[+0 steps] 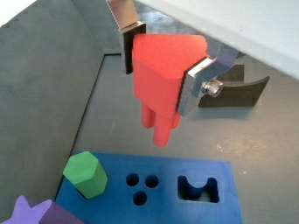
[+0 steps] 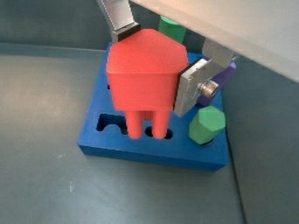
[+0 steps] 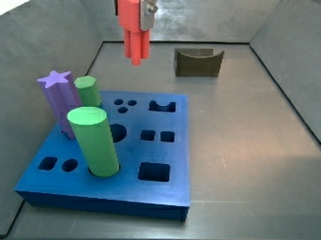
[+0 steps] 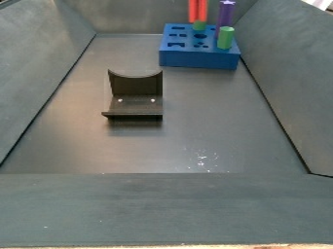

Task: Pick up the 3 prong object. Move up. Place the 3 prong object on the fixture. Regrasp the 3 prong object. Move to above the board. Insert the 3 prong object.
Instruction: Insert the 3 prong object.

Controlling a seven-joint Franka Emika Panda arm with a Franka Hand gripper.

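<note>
So, near to far:
fingers: gripper [image 1: 167, 63] clamped on the 3 prong object [image 1: 162, 83]; silver plates with dark pads press both of its sides in both wrist views
3 prong object: bright red, held in the air, prongs pointing down, touching nothing below; top cut off by the frame edge in both side views [image 3: 134, 30]
board: blue block [image 2: 117, 143] with shaped cut-outs, directly under the held piece in a wrist view; prongs hang above the holes, not in them
pegs in board: green hex peg [image 1: 84, 172] upright in a hole near one edge; purple star-topped peg [image 3: 58, 98] and one green cylinder [image 3: 92, 141] also upright in it
fixture: dark notched block [image 4: 132, 95] on the grey floor, well apart from the board; nothing rests on it
far: grey tray walls [image 4: 53, 58] around the floor
</note>
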